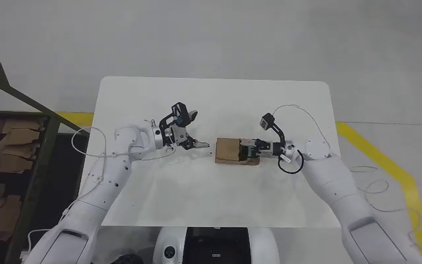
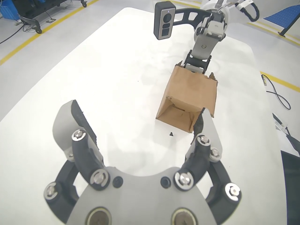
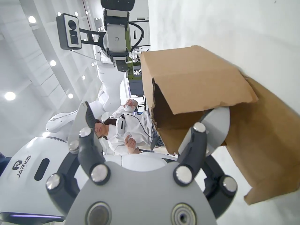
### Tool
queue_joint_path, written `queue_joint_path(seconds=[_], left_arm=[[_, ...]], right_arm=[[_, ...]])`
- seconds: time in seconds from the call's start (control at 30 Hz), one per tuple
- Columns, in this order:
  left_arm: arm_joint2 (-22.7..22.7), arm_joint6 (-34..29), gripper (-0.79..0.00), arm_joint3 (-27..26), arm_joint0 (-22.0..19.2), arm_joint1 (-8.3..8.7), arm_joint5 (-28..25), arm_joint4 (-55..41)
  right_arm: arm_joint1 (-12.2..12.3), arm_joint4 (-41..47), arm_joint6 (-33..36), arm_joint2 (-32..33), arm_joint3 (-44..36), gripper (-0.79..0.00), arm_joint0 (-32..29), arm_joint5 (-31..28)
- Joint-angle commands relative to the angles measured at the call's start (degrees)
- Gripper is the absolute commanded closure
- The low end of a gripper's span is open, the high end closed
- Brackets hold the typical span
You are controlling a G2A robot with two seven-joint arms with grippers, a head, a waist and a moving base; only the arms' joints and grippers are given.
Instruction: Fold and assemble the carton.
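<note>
The carton (image 1: 228, 150) is lying on the white table (image 1: 198, 99). The left gripper (image 2: 139, 106) is hovering wide open near its left end. The right gripper (image 3: 152, 111) is gaping, one finger inside its right end.

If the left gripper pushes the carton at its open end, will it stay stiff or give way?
The carton probably gives way: its walls look thin and that end stands open. Hollow, it is likely light and may slide on the smooth table. The right gripper, one finger inside the other end, might brace it.

One tip of right jaws hidden inside carton (image 3: 199, 80).
</note>
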Motion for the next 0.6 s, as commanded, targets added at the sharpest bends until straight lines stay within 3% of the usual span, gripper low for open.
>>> queue_joint_path(seconds=[0.0,0.1,0.27,0.57], left_arm=[[0.2,0.1,-0.785,0.1,0.0,0.00,0.3,0.1],[0.2,0.6,-0.785,0.3,0.0,0.07,0.4,0.0],[0.0,0.9,-0.785,0.4,0.4,0.25,0.5,0.1],[0.9,0.1,-0.785,0.1,0.4,0.27,1.4,0.5]], right_arm=[[0.3,-0.5,-0.4,0.7,-0.5,-0.259,-0.4,0.2],[0.8,-1.1,-0.5,1.6,-1.4,-0.191,-1.0,0.6],[1.9,-3.3,-1.8,3.5,-3.8,0.000,-2.5,1.0],[2.9,-8.1,-6.3,4.9,-7.5,0.000,-4.3,3.4]])
